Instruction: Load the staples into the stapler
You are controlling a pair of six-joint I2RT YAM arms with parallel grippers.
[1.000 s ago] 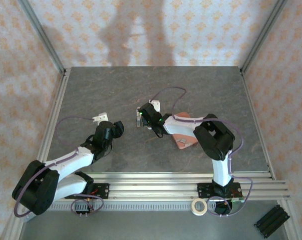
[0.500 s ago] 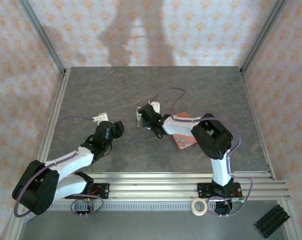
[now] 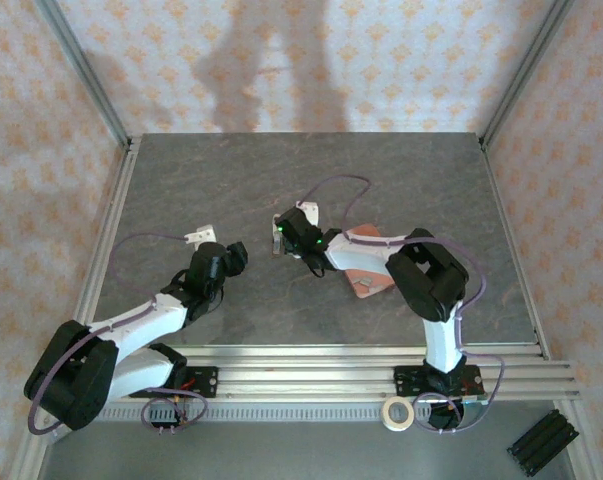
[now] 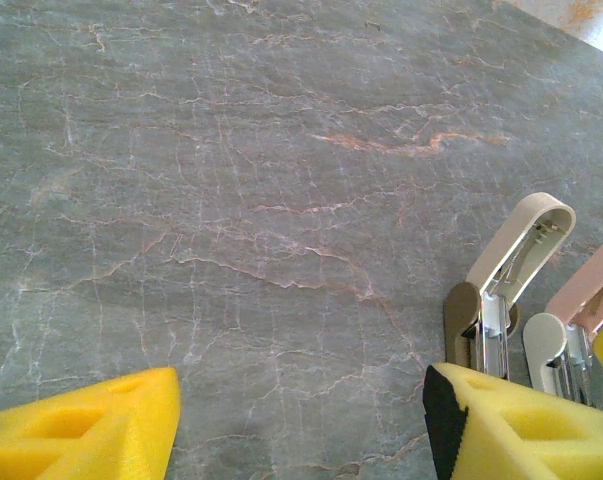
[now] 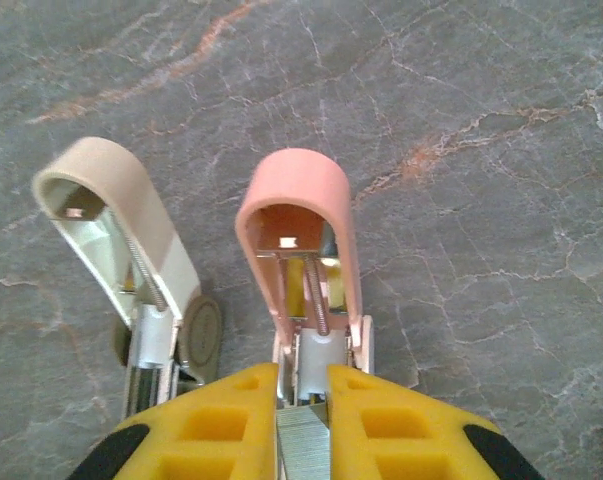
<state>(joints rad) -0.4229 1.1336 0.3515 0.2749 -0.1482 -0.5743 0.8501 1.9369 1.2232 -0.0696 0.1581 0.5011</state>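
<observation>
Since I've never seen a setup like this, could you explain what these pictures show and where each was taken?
Two robot arms are bolted to a grey table. The wide picture looks down from above and behind them; the two close-ups come from cameras on their wrists, so the yellow pieces are their own fingers. On the table lie a pink tray and an opened pink-and-white stapler. The right gripper is shut on a strip of staples, aimed at the stapler. The left gripper is open and empty beside it.
</observation>
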